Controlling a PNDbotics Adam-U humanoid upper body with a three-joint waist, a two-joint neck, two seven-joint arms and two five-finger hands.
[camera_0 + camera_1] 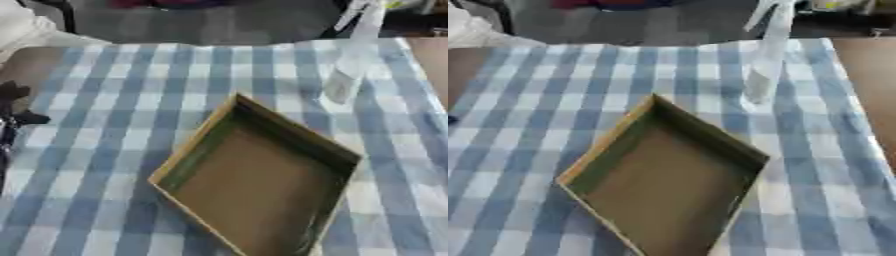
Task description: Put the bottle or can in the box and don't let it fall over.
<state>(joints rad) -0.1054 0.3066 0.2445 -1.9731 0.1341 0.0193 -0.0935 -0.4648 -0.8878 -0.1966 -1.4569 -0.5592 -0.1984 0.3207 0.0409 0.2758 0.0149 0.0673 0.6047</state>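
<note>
Bottle (350,70) upright beyond empty box (262,185); left hand (13,117) at edge, finger spread unclear.

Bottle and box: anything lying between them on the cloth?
No. In the left eye view the clear bottle stands beyond the box's far rim, and only bare checked tablecloth shows between them. The right eye view shows the same.
</note>
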